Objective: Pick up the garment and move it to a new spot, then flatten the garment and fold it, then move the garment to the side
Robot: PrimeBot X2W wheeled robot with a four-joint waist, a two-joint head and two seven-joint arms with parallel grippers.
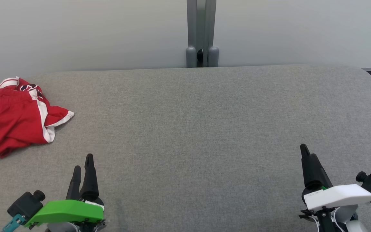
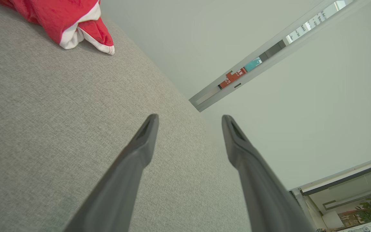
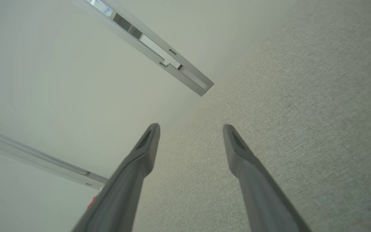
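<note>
Garment (image 1: 11, 119) runs off head view's left edge, crumpled.

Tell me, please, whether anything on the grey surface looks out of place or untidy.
The red garment lies crumpled in a heap, white trim twisted, at the far left of the grey surface; nothing else stands out.
</note>
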